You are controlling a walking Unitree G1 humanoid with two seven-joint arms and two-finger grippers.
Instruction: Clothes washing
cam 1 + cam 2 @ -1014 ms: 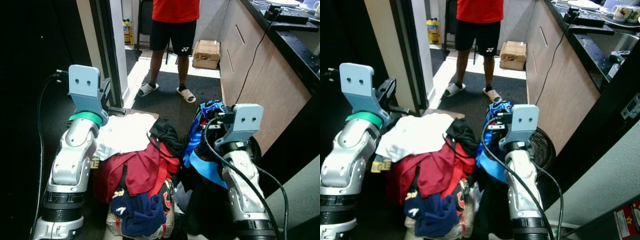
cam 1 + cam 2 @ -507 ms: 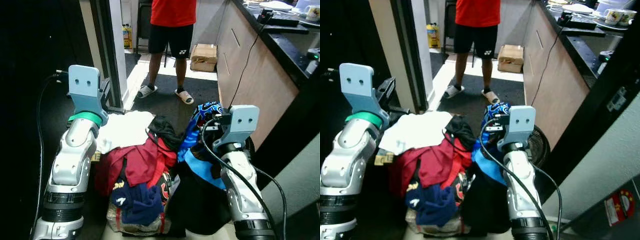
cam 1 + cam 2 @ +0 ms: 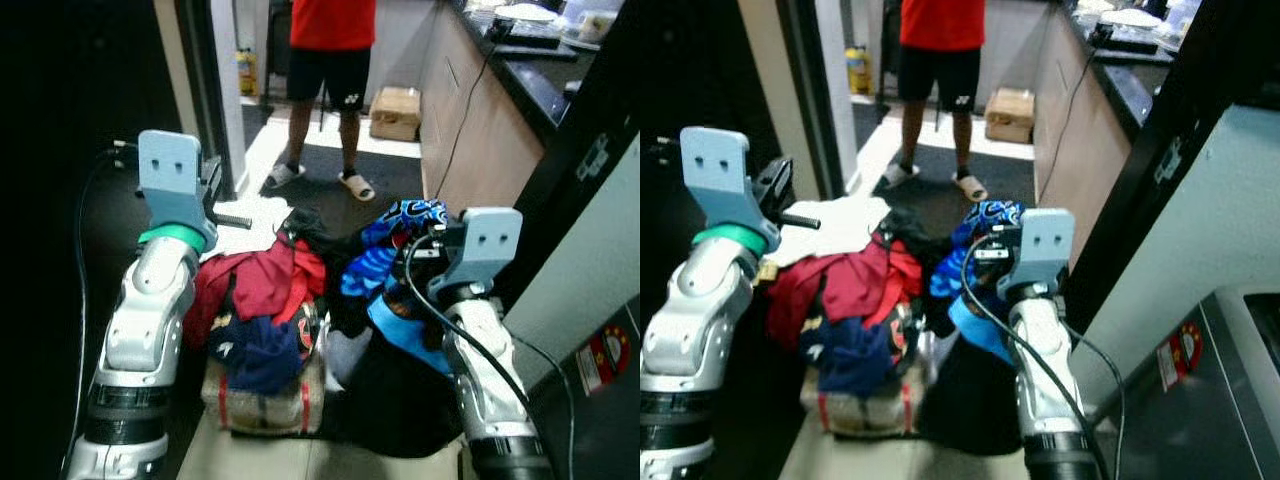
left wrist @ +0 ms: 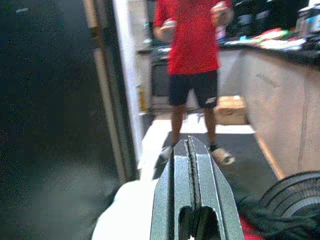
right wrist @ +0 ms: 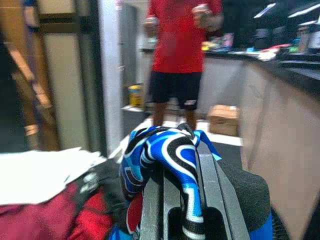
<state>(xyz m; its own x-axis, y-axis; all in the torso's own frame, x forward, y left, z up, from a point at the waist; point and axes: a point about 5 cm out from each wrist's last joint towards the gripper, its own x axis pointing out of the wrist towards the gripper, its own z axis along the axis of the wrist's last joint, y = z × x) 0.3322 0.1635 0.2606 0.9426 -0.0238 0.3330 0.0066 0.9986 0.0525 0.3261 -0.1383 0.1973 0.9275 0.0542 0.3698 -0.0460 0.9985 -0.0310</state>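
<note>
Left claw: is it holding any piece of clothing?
No, the left claw has its two black fingers pressed together with nothing between them, above the white cloth.

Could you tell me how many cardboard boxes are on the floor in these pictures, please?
1. The cardboard box sits on the floor against the cabinet base, beside the person; others may be hidden.

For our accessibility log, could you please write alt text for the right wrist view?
The right gripper, fingers shut, holds a blue, black and white patterned garment draped over them. Behind stand a person in a red shirt and a cardboard box.
</note>
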